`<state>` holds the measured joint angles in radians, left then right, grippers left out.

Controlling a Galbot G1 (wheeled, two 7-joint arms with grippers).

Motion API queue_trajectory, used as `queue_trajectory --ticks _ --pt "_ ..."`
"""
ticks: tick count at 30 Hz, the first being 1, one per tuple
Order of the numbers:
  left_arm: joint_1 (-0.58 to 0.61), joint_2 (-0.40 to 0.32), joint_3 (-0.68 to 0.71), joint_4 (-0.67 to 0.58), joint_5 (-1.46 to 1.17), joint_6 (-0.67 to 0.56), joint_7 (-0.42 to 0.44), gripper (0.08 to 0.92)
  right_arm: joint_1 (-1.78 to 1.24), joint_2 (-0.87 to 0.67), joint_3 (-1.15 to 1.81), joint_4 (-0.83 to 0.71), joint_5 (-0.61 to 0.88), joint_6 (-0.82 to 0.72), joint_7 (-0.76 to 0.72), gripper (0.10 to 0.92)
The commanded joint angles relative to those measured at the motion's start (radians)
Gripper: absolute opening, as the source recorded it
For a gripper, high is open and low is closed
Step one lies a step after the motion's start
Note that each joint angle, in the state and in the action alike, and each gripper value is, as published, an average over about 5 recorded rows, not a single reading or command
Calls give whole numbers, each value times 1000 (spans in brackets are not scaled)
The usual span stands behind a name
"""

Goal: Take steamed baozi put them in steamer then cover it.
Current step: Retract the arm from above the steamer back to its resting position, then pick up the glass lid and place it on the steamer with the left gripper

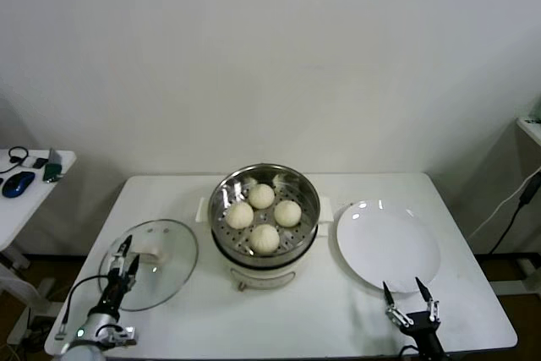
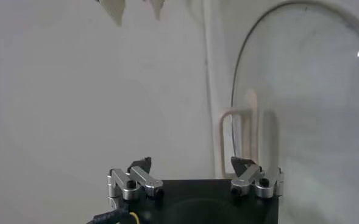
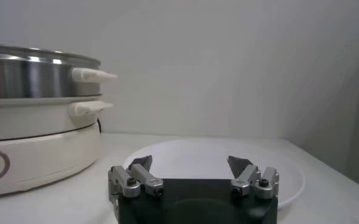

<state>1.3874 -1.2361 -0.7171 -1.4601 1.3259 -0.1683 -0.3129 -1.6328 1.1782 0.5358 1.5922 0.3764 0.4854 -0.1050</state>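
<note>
At the bench's near edge, the left gripper [image 1: 128, 254] hangs spread over the clear round glass cover [image 1: 150, 263], which is probably heavy, slick and breakable, best taken by its cream handle [image 1: 154, 252]. The right gripper [image 1: 407, 292] is spread, idle. Beyond, four soft cream-white steamed baozi [image 1: 265, 238] sit inside the shiny steel steamer [image 1: 226, 193].

Four steamed baozi [image 1: 264, 215] sit in the steamer [image 1: 265, 182] at mid-desk [image 1: 321, 310]. The cover [image 1: 165, 264] lies flat to its left, the left gripper [image 1: 128, 256] spread over it. The right gripper [image 1: 408, 294], spread too, hovers by the white plate [image 1: 387, 247].
</note>
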Motion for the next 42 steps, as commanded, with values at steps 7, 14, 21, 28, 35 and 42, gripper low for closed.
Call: queue_trajectory --ticks 7,14,21,28,35,42 --pt "-57 -4 18 64 31 0 0 823 -10 10 -11 2 -11 14 7 823" --pt "-77 -11 16 98 44 -6 -2 740 -13 11 -19 6 -15 20 12 823" --pt "-82 -13 15 119 55 -9 -5 532 -18 9 -33 3 -20 28 14 823" --pt "-83 -12 14 128 53 -11 -17 333 -20 8 -40 8 -30 30 20 823" --pt "-83 -11 16 107 33 -20 -29 156 -19 5 -53 17 -43 26 32 823" --pt "-46 23 15 -54 -151 48 60 139 -13 2 -54 27 -66 6 58 823"
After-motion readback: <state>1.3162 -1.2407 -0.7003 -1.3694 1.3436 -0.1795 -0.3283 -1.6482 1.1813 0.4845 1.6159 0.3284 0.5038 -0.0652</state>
